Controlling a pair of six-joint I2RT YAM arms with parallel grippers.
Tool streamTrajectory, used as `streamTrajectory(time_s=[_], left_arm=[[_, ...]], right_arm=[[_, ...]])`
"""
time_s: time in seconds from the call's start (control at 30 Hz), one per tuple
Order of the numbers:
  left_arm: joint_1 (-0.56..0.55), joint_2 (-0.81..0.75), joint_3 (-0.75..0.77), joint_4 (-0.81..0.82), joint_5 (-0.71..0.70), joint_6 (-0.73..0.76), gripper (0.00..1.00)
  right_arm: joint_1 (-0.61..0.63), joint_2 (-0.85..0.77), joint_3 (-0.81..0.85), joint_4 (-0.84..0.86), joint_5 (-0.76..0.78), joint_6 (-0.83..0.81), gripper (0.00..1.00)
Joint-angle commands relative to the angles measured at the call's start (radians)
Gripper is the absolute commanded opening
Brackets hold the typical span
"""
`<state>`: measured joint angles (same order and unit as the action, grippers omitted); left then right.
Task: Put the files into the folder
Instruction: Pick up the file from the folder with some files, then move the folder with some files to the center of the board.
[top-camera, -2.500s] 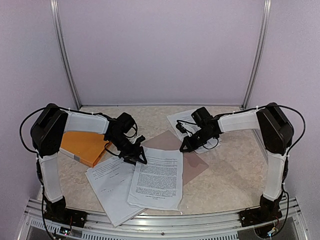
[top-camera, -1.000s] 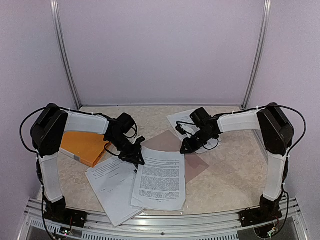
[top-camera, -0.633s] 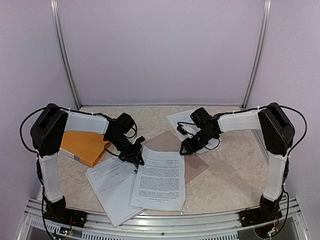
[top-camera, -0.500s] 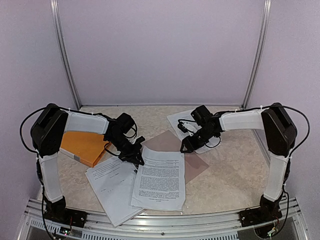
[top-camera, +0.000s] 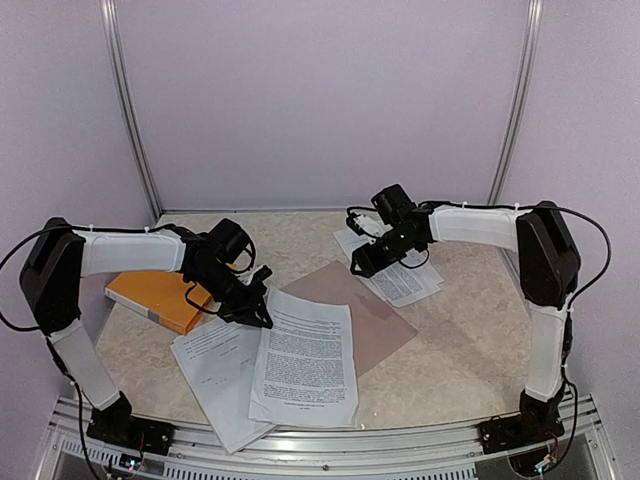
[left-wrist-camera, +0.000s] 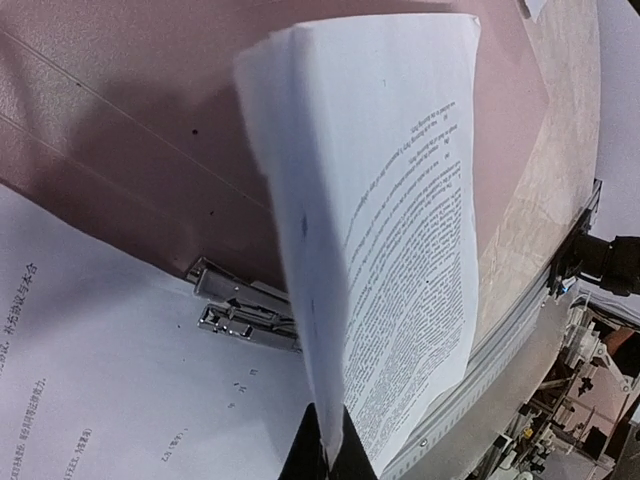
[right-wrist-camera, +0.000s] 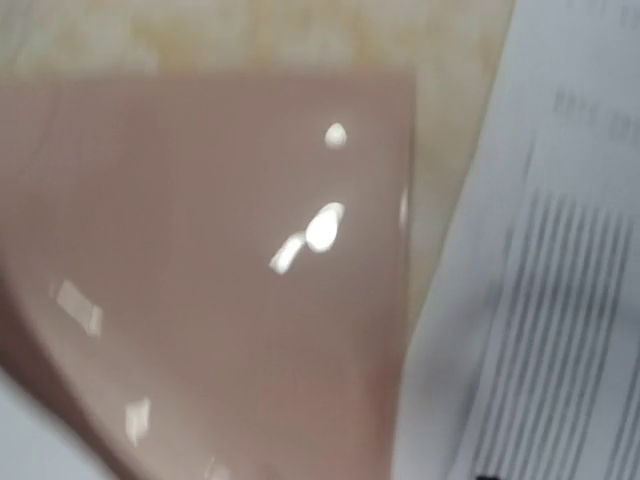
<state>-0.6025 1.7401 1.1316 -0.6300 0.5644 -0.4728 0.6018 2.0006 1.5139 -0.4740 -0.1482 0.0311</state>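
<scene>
Our left tool clenched the files above the folder; the right tool was opening.

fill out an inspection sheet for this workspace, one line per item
surface: beige marbled tabletop, partly covered
job's things: translucent pink plastic folder lying flat, its metal clip exposed; white printed paper sheets partly on it; another white sheet left of them; more printed sheets far right
clutter: orange book-like flat block, left
grippers: left gripper shut on the white printed paper sheets' corner; right gripper above the folder's far corner, jaws opening
cables: black cables loop off both arms
surroundings: lilac walls, aluminium posts
</scene>
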Motion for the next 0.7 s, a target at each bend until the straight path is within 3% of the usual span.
streamTrajectory(time_s=[0.0, 0.43, 0.67], left_arm=[[-0.009, -0.058, -0.062, -0.032, -0.072, -0.062, 0.0], [-0.021, -0.18, -0.192, -0.051, -0.143, -0.191, 0.0], [-0.023, -0.165, -0.195, -0.032, -0.143, -0.19, 0.0]], right_arm=[[0.009, 0.117, 0.131, -0.029, 0.016, -0.046, 0.66], [0.009, 0.397, 0.528, -0.104, -0.083, -0.169, 0.64], [0.022, 0.458, 0.584, -0.068, -0.114, -0.205, 0.71]])
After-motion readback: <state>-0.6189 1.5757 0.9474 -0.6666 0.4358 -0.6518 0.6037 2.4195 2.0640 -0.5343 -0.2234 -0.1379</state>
